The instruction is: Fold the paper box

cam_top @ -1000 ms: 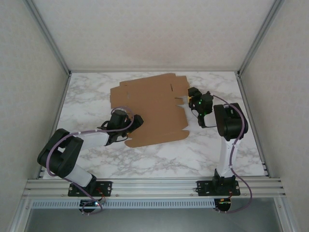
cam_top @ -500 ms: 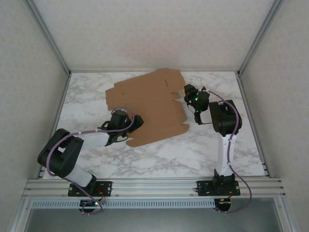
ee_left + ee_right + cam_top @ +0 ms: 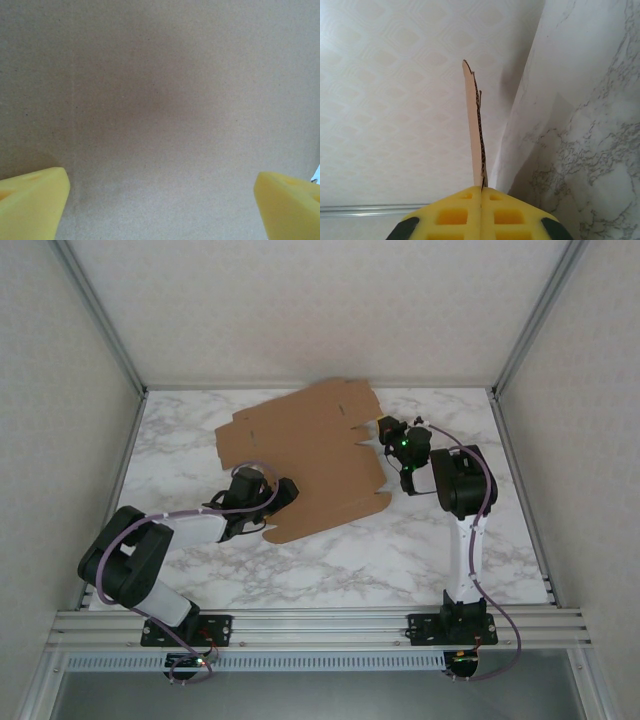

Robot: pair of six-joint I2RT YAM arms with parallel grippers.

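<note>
The box has swung left as the right pincer clamped its right edge; the left pincer gapes over its near corner. It lies mostly flat on the surface; seemingly all folds remain.

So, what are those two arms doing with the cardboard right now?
Right tool shut on right-side edge of the paper box. Left tool open over its near-left corner. Nothing in the way.
</note>
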